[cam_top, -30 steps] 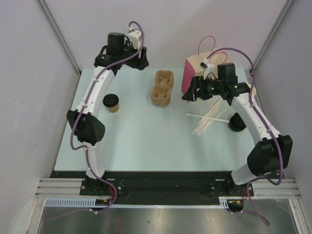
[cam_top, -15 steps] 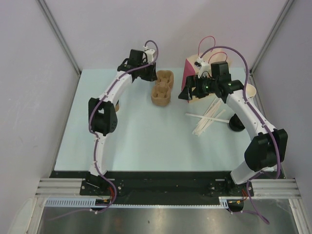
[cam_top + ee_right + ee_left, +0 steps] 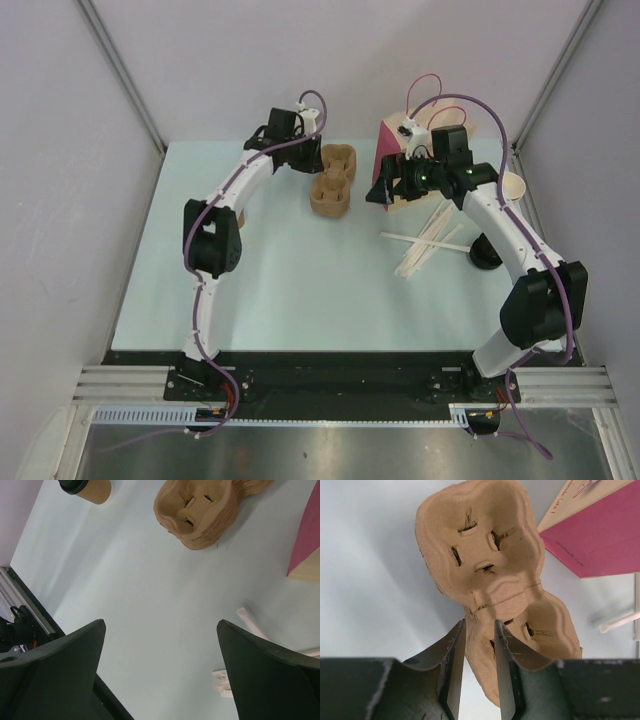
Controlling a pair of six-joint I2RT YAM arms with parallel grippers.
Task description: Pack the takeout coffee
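Note:
The takeout coffee (image 3: 87,487), a brown cup with a black lid, stands at the table's left; it shows at the top edge of the right wrist view, and my left arm nearly covers it in the top view. The brown pulp cup carrier (image 3: 330,180) lies at the back middle. My left gripper (image 3: 305,158) hangs over the carrier's left rim (image 3: 485,545); its jaws (image 3: 479,622) stand narrowly apart with the rim between them. The pink paper bag (image 3: 392,150) stands at the back right. My right gripper (image 3: 385,192) is wide open and empty (image 3: 160,630) beside the bag's front.
Pale wooden stirrers (image 3: 430,240) lie fanned out right of centre, also in the right wrist view (image 3: 250,617). A black lid (image 3: 487,250) sits by the right arm. A pale beige cup stack (image 3: 513,185) lies at the right edge. Grey walls close in on three sides.
My left arm has swung from the back left corner to the right, over the carrier's rim, and now covers the coffee cup. My right gripper has stayed in place by the bag.

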